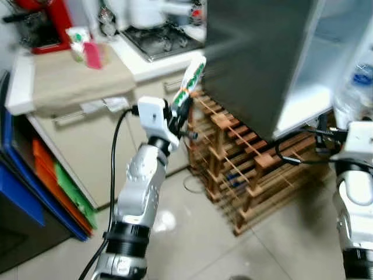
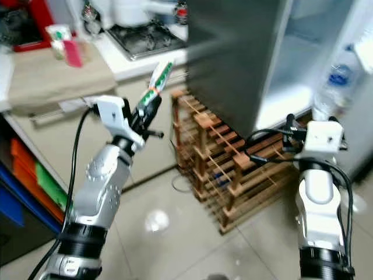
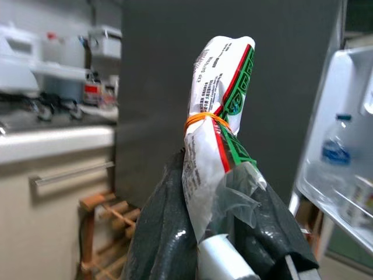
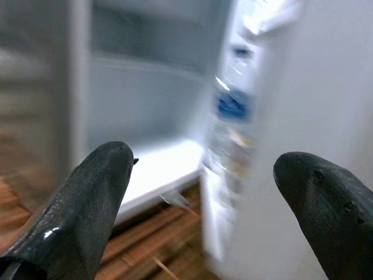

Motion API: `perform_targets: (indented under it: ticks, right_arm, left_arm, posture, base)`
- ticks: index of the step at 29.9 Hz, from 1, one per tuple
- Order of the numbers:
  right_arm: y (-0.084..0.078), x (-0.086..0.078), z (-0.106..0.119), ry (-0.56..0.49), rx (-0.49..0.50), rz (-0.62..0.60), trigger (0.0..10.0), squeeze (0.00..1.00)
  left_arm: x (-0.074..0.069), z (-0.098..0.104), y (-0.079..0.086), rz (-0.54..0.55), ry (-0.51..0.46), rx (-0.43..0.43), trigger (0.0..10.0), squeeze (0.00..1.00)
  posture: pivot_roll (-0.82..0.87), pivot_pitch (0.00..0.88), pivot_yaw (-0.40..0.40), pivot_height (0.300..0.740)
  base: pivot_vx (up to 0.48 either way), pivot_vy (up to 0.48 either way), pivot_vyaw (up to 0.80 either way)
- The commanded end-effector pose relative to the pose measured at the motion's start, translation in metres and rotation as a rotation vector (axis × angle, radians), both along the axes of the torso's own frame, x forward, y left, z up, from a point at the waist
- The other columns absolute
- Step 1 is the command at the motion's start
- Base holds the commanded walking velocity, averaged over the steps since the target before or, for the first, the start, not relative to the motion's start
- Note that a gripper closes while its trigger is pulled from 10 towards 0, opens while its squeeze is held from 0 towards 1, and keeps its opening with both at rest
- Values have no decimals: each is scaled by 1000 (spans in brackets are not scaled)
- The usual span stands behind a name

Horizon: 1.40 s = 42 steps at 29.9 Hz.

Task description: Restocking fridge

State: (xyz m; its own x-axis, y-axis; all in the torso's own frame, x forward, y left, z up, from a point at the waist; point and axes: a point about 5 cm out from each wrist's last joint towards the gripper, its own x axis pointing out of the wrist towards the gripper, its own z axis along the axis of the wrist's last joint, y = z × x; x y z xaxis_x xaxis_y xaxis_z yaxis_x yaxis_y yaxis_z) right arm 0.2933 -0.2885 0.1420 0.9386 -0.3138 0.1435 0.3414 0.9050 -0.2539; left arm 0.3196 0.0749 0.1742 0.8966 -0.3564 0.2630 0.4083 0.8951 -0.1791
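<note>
My left gripper (image 1: pixel 182 109) is raised in front of the kitchen counter and is shut on a white packet (image 1: pixel 192 81) with green and red print, tied with an orange rubber band (image 3: pixel 205 118). The packet stands upright between the fingers (image 3: pixel 163 233). The fridge (image 1: pixel 256 58) stands open just to the right, with a dark grey side and a lit white interior (image 2: pixel 297 64). My right gripper (image 4: pixel 198 175) is open with nothing in it and points into the fridge's lower part. A water bottle (image 2: pixel 335 81) sits in the fridge door shelf.
A wooden bottle rack (image 1: pixel 245 169) stands on the tile floor under the fridge, between my arms. At the left are the counter with a gas hob (image 1: pixel 157 38), a red appliance (image 1: pixel 44 23), a cloth-covered worktop (image 1: pixel 70 79), and coloured bins (image 1: pixel 52 181) below.
</note>
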Motion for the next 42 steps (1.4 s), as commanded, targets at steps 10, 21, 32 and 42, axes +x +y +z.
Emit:
perform_targets:
  ticks: [10, 21, 32, 42]
  right_arm:
    - [-78, -3, -6, 154, -126, -298, 10000, 0]
    - [-140, -57, -1, 171, -267, -650, 10000, 0]
    - [-102, -72, -55, 196, -195, -594, 10000, 0]
    - [14, -7, -25, -87, -35, -51, 10000, 0]
  left_arm:
    - [7, 2, 5, 23, 3, -1, 10000, 0]
    - [8, 4, 7, 15, 5, -4, 10000, 0]
    - [4, 2, 1, -15, 2, 19, 10000, 0]
    - [5, -4, 6, 24, -11, 98, 10000, 0]
  posture:
    - [-226, 36, 97, 718]
    - [-237, 50, 100, 718]
    - [-239, 57, 87, 718]
    - [-232, 56, 84, 718]
  base:
    - [0, 0, 0]
    - [0, 0, 0]
    - [0, 0, 0]
    - [0, 0, 0]
